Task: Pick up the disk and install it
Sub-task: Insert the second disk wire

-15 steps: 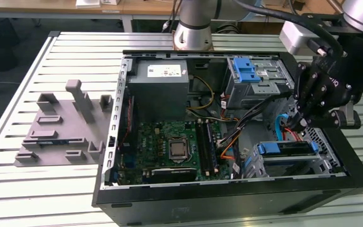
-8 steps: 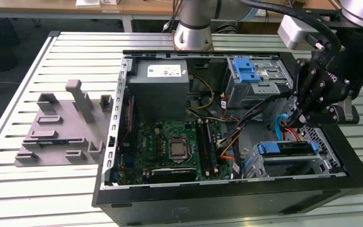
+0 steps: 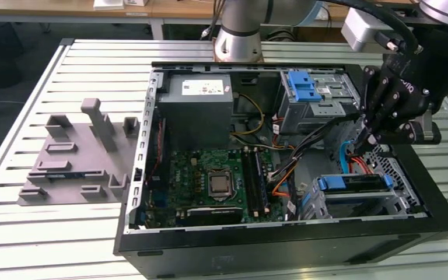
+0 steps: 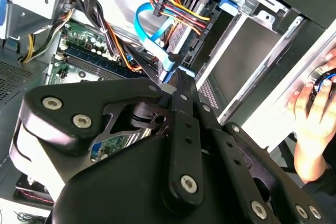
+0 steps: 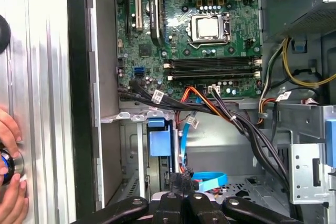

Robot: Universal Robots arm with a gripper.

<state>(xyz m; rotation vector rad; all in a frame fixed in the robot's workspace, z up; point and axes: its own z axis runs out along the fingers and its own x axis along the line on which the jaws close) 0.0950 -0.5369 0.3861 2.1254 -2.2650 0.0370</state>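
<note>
Gripper (image 3: 373, 139) hovers with black fingers drawn together, nothing between them (tips near the blue flat cable (image 3: 342, 157)). Disk (image 3: 354, 184) sits in the metal cage (image 3: 401, 201) just below, toward the case's front edge; long axis across the exterior view, a blue plastic handle at each end.

Black screw-studded gripper (image 3: 380, 125), silver arm (image 3: 240, 29)
</note>
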